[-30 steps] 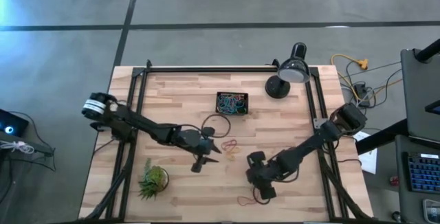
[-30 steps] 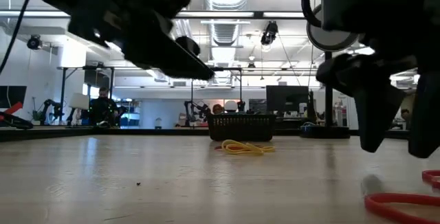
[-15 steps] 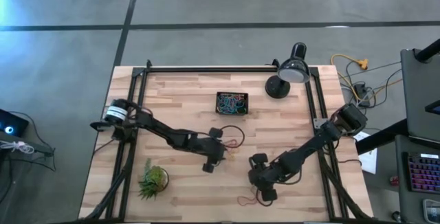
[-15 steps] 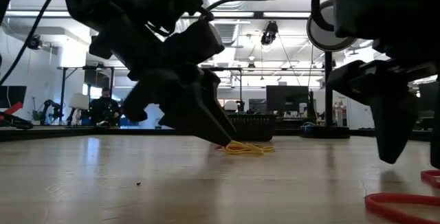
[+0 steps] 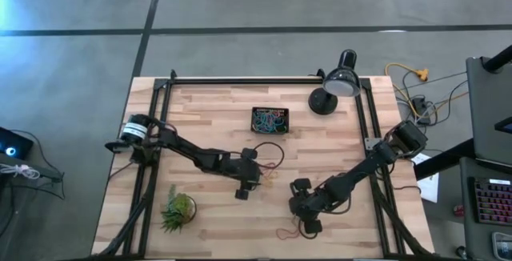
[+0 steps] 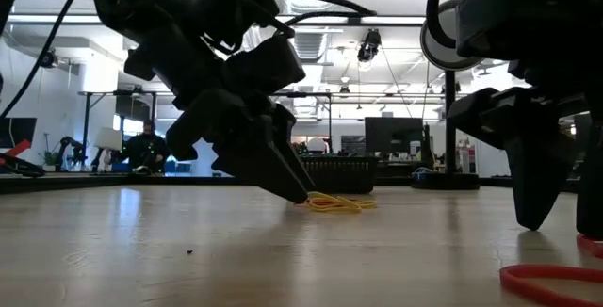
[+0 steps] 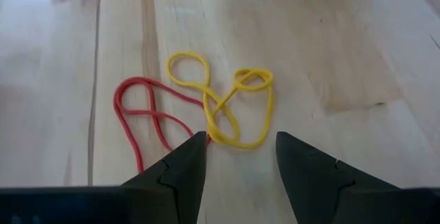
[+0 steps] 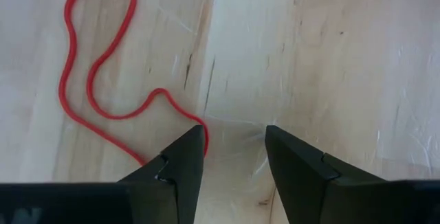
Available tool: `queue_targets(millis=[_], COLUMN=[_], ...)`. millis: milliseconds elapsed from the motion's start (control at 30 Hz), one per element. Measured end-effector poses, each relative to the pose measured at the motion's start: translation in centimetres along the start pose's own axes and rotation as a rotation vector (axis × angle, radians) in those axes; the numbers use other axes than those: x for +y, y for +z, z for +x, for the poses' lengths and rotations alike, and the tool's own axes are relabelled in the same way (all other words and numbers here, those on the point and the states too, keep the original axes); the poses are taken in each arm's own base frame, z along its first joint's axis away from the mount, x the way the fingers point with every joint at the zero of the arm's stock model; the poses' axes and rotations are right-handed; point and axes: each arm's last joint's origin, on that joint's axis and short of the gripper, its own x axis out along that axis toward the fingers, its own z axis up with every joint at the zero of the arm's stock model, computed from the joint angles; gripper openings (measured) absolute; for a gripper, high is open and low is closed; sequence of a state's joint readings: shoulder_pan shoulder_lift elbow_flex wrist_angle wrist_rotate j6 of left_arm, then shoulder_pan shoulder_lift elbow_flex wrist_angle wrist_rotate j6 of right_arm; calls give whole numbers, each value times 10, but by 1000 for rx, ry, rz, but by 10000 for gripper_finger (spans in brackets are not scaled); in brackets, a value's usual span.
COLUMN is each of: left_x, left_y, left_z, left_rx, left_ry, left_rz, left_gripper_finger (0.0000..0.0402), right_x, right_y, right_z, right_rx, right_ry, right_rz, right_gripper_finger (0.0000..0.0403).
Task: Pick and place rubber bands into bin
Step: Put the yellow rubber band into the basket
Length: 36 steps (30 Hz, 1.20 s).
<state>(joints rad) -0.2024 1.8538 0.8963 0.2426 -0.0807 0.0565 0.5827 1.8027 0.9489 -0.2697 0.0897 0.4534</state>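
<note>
Nearest, the right gripper (image 8: 234,148) stood parted, empty, over a red band (image 8: 96,66) awaiting pickup. Mid-table, the left gripper (image 7: 237,155) straddled, unclosed, a yellow band (image 7: 237,107) beside another red loop (image 7: 148,114). Farther back, the bin (image 5: 270,120) already held many bands.

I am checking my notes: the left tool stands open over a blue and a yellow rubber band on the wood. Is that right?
Not quite: the band beside the yellow rubber band is red, not blue, as the left wrist view shows. The rest holds: the left tool stands open over both on the wooden table.
</note>
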Motion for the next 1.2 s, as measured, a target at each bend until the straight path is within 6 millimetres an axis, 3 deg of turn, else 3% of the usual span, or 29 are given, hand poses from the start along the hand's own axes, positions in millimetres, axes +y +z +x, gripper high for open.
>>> queue_targets(millis=[200,700,967,1200], left_x=[2,2,6,7], left_y=[-1,2,4,13], left_z=[2,13,11,2], left_rx=[5,5,1,-36], left_ry=[-25,-61,-2,3], left_rz=[-51,-62,-57,-40], left_gripper_finger=[155,90,10,1], right_x=[0,1,1,1], right_y=[1,1,0,0], right_z=[0,0,0,0], right_rx=[-7,-15,-13,-13], right_ry=[3,8,8,7], right_rz=[4,20,18,18], right_gripper_finger=[143,137,130,122])
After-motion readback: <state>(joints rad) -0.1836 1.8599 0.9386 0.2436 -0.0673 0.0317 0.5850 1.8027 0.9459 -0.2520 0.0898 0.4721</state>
